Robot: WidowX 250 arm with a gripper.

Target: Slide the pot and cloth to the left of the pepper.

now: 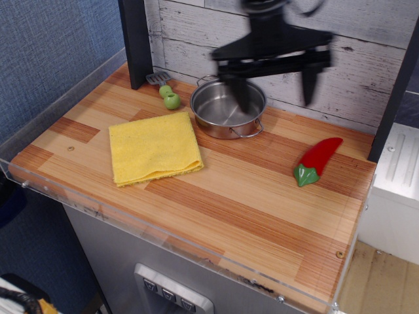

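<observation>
The shiny steel pot stands at the back middle of the wooden table. The yellow cloth lies flat just left and in front of it, its corner close to the pot. The red chili pepper with its green cap lies to the right. My black gripper hangs wide open above the pot's right side, blurred by motion. One finger is over the pot, the other over the table beyond it. It holds nothing.
A grey spatula with a light-green handle lies by a dark post at the back left. A white plank wall runs behind. A clear rim edges the table's front.
</observation>
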